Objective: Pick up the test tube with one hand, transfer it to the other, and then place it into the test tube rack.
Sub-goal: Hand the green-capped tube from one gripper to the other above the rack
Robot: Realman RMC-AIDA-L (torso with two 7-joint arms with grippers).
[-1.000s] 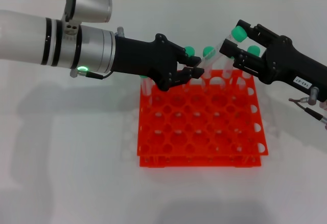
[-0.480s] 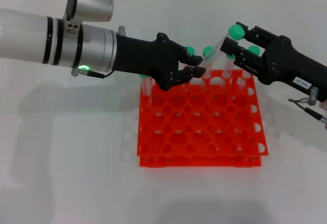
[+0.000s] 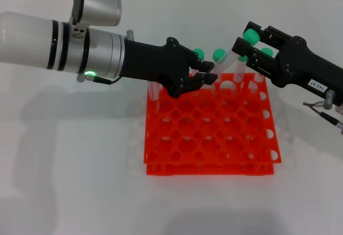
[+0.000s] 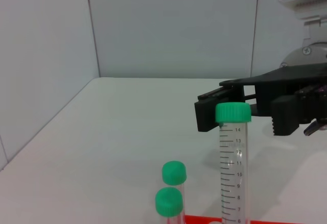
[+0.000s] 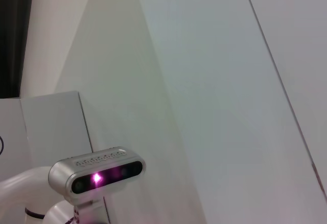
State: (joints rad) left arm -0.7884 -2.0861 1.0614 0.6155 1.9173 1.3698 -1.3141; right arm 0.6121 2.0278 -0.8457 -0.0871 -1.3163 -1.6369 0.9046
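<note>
My left gripper (image 3: 208,72), on the arm with the green ring, is shut on the lower end of the test tube (image 3: 226,61), held tilted above the back rows of the orange test tube rack (image 3: 209,133). The tube's green cap (image 3: 250,35) points toward my right gripper (image 3: 244,51), the one with the white label. Its fingers stand open on either side of the tube's upper part. In the left wrist view the tube (image 4: 232,157) rises upright, and the right gripper (image 4: 245,117) straddles its cap.
Other green-capped tubes stand in the rack's back row (image 3: 198,53) (image 3: 218,55) (image 3: 266,52); two show in the left wrist view (image 4: 174,173). The rack's front rows hold empty holes. White table lies all round. A thin cable hangs at the right edge (image 3: 324,114).
My left gripper has shifted slightly to the right with the tube. The right gripper has stayed around the tube's cap end with only small movement.
</note>
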